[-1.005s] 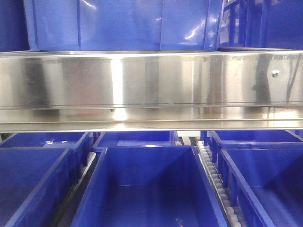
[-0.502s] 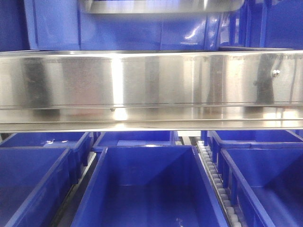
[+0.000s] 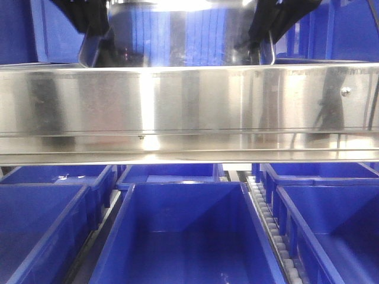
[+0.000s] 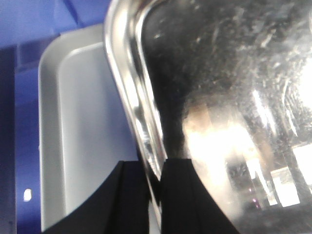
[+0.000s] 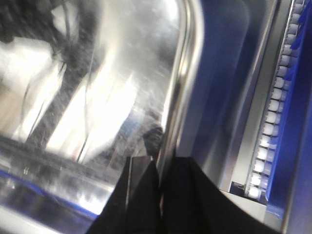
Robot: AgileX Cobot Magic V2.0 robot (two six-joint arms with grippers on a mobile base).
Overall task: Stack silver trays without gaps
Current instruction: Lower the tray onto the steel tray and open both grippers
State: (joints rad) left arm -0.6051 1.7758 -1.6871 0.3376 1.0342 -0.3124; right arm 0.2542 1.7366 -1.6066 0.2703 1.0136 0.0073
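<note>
No text, label, brand, number or sign can be read in any view.

Shiny stainless-steel silver tray: glare and reflections only, no stamp or marking legible.

Long mirror-like steel rail: faint fine marks along its upper edge, too small to make out.
</note>
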